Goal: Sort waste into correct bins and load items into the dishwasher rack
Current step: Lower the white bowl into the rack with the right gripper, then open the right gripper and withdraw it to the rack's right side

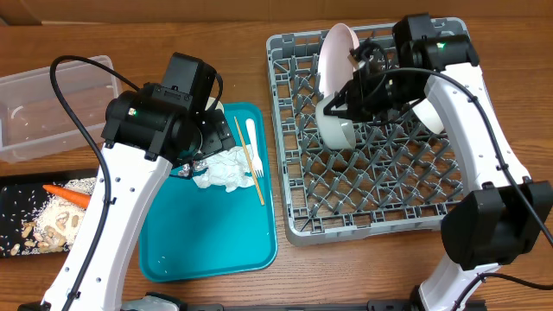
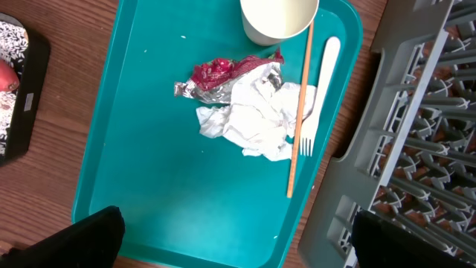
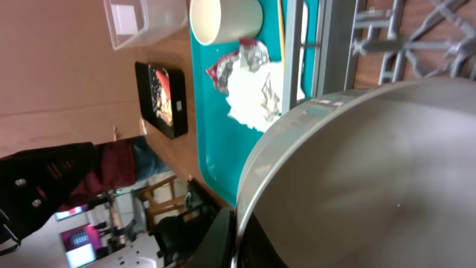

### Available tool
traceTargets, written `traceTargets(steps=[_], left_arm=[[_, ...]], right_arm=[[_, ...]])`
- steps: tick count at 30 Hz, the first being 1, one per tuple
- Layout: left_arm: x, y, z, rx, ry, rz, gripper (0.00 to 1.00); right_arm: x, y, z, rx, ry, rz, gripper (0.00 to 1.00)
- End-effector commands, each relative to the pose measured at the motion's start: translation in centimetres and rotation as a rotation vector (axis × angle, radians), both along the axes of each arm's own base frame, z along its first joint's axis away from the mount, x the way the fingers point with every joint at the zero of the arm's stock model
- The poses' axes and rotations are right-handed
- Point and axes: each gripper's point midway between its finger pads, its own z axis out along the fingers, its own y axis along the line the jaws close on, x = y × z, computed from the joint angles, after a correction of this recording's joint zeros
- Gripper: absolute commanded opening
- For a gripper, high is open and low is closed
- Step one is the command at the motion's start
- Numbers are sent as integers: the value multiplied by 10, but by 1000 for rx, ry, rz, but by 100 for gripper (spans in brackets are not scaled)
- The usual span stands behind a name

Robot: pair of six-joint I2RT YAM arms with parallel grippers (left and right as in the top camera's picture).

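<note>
Over the grey dishwasher rack (image 1: 380, 199), the right gripper (image 1: 344, 102) has its jaws pinching the rim of a pale bowl (image 1: 337, 128). The bowl is over the rack's upright pegs; whether it rests on the lattice cannot be told. Just behind it a pink plate (image 1: 333, 52) stands on edge in the rack. To the left, the left gripper (image 2: 238, 227) hangs above the teal tray (image 1: 207, 242) with its jaws spread wide and nothing between them. On that tray lies a crumpled white napkin (image 2: 256, 119), with a red-and-silver foil wrapper (image 2: 216, 74) touching its far-left edge. A thin wooden stick (image 2: 300, 112) lies across the napkin's right side, and a white fork (image 2: 318, 93) lies just beside the stick, its tines toward the near end. A white cup (image 2: 277, 18) stands upright at the tray's far edge, with the stick's far end against it. On the desk (image 1: 130, 26) farther left sits a black tray (image 1: 26, 183) holding an orange carrot (image 1: 69, 194) and beige food scraps (image 1: 52, 225). Beyond it stands a clear tub (image 1: 52, 86) with a few specks inside.
</note>
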Motion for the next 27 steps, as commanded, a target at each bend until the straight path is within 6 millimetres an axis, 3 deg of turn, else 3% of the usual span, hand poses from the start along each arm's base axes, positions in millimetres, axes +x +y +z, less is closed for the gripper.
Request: traceTargets(steps=[1,4,8,18,22,27], left_arm=[[2,3,-1,8,2,12,100],[2,3,-1,7,2,12,100],[2,2,-1,6,2,11,100],[2,2,-1,5,2,11,100],[2,2,-1,6,2,11,100],[2,2,-1,5,1,12,100]], right_arm=[[-15,3,0,37,18,25,4],[-19,3,-24,39,45,28,4],[-17,5,-34,76,37,26,4],[-7,-7,-26,129,54,-36,4],[1,-23,-27,121,57,-83,4],[8,-50,-41,30,59,-145,19]])
